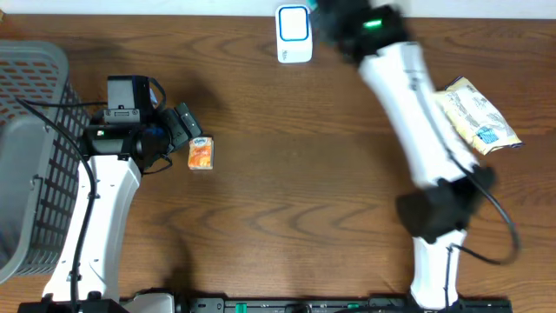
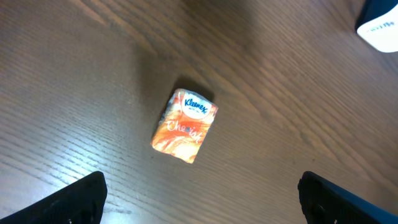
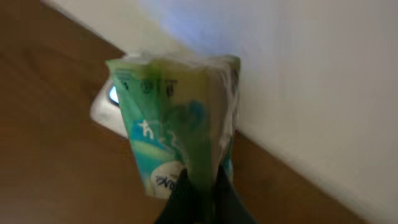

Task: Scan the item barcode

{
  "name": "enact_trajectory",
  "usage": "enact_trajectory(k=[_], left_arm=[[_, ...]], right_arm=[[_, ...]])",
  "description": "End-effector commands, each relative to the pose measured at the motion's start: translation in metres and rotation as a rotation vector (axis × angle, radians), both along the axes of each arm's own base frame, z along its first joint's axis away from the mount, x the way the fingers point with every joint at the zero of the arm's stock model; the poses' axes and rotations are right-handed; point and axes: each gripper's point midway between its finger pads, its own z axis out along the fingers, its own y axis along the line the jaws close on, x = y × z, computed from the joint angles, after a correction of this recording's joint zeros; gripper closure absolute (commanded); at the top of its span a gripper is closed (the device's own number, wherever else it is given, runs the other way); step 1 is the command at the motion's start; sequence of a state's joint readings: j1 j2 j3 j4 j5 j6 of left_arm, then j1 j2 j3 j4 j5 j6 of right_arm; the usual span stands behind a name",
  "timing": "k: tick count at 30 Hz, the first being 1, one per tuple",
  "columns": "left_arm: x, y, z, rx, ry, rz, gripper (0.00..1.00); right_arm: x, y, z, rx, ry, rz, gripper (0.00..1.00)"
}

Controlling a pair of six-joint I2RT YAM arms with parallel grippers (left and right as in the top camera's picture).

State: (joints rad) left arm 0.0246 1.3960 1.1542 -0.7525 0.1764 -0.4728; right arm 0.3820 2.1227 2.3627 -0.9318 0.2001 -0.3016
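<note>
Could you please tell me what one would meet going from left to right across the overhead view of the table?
Grey mesh basket → orange tissue pack → white-and-blue scanner → crinkled yellowish bag. I left out the arms, as they overlap these things.

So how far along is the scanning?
Done: the right tool has a green packet gripped and lifted. In hand: it holds that packet by the scanner; a successful read isn't visible. Left: the orange tissue pack lies below the open left tool, not gripped, and a cream packet lies at right.
</note>
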Motion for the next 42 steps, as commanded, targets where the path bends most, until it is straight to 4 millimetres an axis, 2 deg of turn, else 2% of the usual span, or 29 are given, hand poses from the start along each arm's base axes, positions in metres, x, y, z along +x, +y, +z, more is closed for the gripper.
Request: enact_trajectory(k=[1, 3, 5, 9, 12, 14, 18, 20, 21, 24, 27, 31, 33, 34, 35, 37, 38, 42], left_arm=[[0.0, 0.003, 0.001, 0.011, -0.004, 0.003, 0.02], [0.0, 0.003, 0.001, 0.011, -0.004, 0.003, 0.02], [0.0, 0.003, 0.001, 0.011, -0.004, 0.003, 0.02], [0.0, 0.003, 0.001, 0.011, -0.004, 0.003, 0.02], [0.0, 0.003, 0.001, 0.011, -0.004, 0.003, 0.02], [0.0, 0.003, 0.001, 0.011, -0.004, 0.003, 0.02], [0.0, 0.003, 0.001, 0.011, -0.004, 0.003, 0.02], [0.0, 0.003, 0.001, 0.011, -0.004, 0.003, 0.02], [0.0, 0.003, 0.001, 0.011, -0.004, 0.003, 0.02], [0.0, 0.003, 0.001, 0.011, -0.004, 0.003, 0.02], [0.0, 0.003, 0.001, 0.011, -0.004, 0.003, 0.02], [0.0, 0.003, 0.001, 0.011, -0.004, 0.003, 0.02], [0.0, 0.003, 0.001, 0.011, -0.004, 0.003, 0.02], [0.0, 0.003, 0.001, 0.011, -0.004, 0.003, 0.02], [0.0, 0.003, 0.001, 0.011, -0.004, 0.003, 0.02], [0.0, 0.003, 0.001, 0.011, -0.004, 0.003, 0.02], [0.0, 0.003, 0.001, 0.011, -0.004, 0.003, 0.02], [0.0, 0.003, 0.001, 0.011, -0.004, 0.003, 0.02]], right_arm=[[-0.03, -0.009, 0.009, 0.453, 0.204, -0.128, 0.99], [-0.042, -0.031, 0.003, 0.486, 0.285, -0.17, 0.99], [-0.056, -0.067, -0.015, 0.486, 0.39, -0.283, 0.99], [-0.087, -0.135, -0.067, 0.416, 0.599, -0.565, 0.99], [-0.11, -0.193, -0.115, 0.302, 0.7, -0.842, 0.99], [-0.119, -0.219, -0.14, 0.25, 0.728, -0.947, 0.99], [-0.13, -0.247, -0.177, 0.226, 0.771, -1.021, 0.97], [-0.135, -0.254, -0.186, 0.238, 0.791, -1.041, 0.85], [-0.137, -0.256, -0.188, 0.241, 0.8, -1.047, 0.82], [-0.138, -0.258, -0.187, 0.238, 0.808, -1.036, 0.55], [-0.131, -0.242, -0.185, 0.285, 0.831, -0.934, 0.44], [-0.115, -0.192, -0.177, 0.435, 0.867, -0.71, 0.42], [-0.105, -0.132, -0.167, 0.558, 0.894, -0.475, 0.43], [-0.102, -0.112, -0.163, 0.591, 0.896, -0.415, 0.42], [-0.101, -0.101, -0.161, 0.603, 0.895, -0.382, 0.43], [-0.096, -0.062, -0.155, 0.631, 0.88, -0.283, 0.43], [-0.095, -0.049, -0.153, 0.642, 0.877, -0.258, 0.43], [-0.097, 0.023, -0.149, 0.656, 0.858, -0.174, 0.46]])
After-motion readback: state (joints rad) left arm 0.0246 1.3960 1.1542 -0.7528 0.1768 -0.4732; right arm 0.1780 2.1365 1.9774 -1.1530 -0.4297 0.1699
